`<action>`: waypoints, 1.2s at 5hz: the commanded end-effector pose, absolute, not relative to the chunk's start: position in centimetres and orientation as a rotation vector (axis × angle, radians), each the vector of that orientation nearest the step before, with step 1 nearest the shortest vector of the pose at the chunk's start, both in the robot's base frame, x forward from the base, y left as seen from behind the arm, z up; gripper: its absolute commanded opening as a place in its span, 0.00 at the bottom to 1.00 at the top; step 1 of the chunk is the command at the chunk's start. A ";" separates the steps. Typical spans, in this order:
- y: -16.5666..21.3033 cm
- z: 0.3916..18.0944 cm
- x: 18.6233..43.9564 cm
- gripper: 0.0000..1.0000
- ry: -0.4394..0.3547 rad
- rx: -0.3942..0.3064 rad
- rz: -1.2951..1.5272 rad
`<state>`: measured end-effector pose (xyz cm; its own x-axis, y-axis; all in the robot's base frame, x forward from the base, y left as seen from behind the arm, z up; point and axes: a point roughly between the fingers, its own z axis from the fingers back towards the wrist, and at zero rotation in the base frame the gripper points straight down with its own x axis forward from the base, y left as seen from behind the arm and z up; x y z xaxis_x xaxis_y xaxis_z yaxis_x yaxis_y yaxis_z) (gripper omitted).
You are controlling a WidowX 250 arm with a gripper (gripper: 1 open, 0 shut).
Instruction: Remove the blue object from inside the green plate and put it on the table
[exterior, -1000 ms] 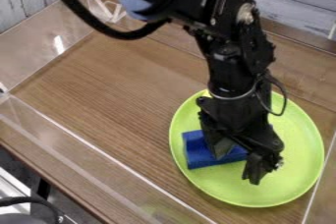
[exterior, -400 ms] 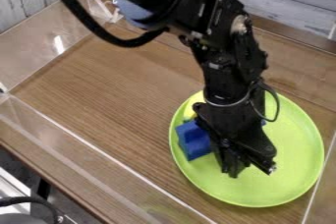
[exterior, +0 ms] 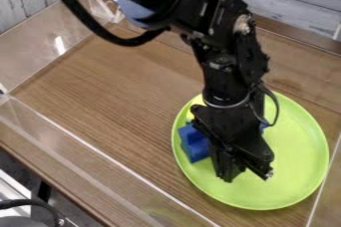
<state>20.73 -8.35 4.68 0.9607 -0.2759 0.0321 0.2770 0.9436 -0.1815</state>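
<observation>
A: Gripper (exterior: 234,151) over the plate, seen from behind; fingers drawn together; whether they grip the blue object (exterior: 194,141) cannot be told, contact being hidden.
B: Position of the block?
A: Inside the green plate (exterior: 296,151), at its left edge; right part masked by the gripper; a yellow piece (exterior: 198,101) shows only partly, near the plate's upper-left edge.
B: And the plate?
A: On the table (exterior: 120,87), by its right edge; centre obscured.

1 black cable (exterior: 23,204), lower left
</observation>
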 end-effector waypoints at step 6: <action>-6.9 8.5 21.3 0.00 -0.022 -0.149 -0.298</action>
<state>20.60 -6.96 7.35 0.9553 -0.2955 -0.0086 0.2910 0.9451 -0.1489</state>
